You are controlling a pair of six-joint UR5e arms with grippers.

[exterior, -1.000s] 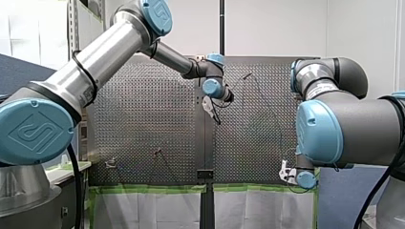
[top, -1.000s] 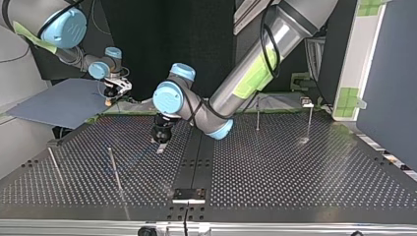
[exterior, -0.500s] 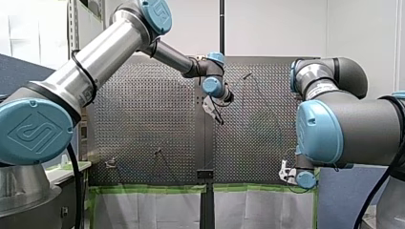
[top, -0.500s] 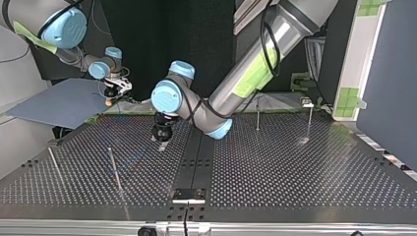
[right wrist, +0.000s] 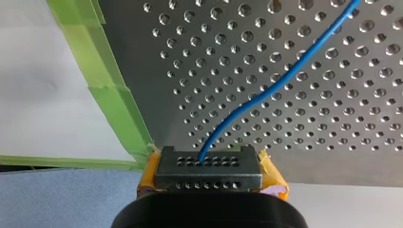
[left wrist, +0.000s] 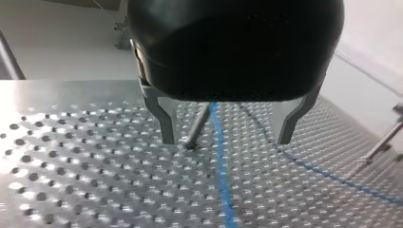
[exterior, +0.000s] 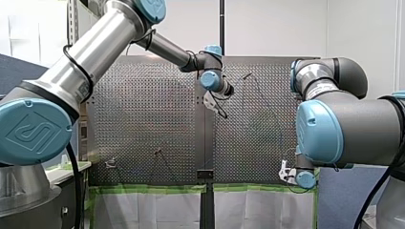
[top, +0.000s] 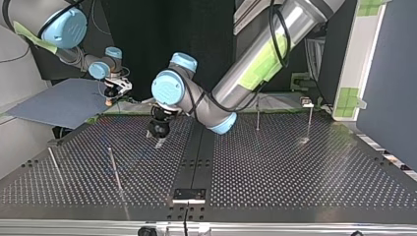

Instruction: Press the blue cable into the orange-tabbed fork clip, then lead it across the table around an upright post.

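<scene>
Blue cable (right wrist: 266, 95): one end is held in my right hand (right wrist: 209, 167). Its yellow pads (right wrist: 272, 172) are apart, gripping the two sides of a grey block with holes that the cable comes out of. From there the cable snakes away over the perforated surface (right wrist: 332, 133). That hand sits at the surface's edge, right by the green tape (right wrist: 114, 95).

Front view: my right hand (exterior: 285, 172) is at the near right corner of the surface. Top view: it's at the far left (top: 112, 93), well apart from the other hand.

Left wrist view: a stretch of the cable (left wrist: 219, 156) lies flat on the surface and runs straight through between the fingers (left wrist: 167, 124) of my left hand (left wrist: 227, 140). The metal fingers are spread wide and nothing is gripped. The tips are close above the surface; can't tell if they touch it. A thin post (left wrist: 199, 123) stands between the fingers, just beside the cable on one side and closer to one finger than the other. Another stretch of cable crosses the surface beside the hand and passes near the foot of a second post (left wrist: 380, 145).

Top view: my left hand (top: 158, 139) is low over the surface, just left of the dark centre strip (top: 196, 162). Two posts (top: 114, 167) stand nearer the camera on that side, two more (top: 257, 115) on the right half.
</scene>
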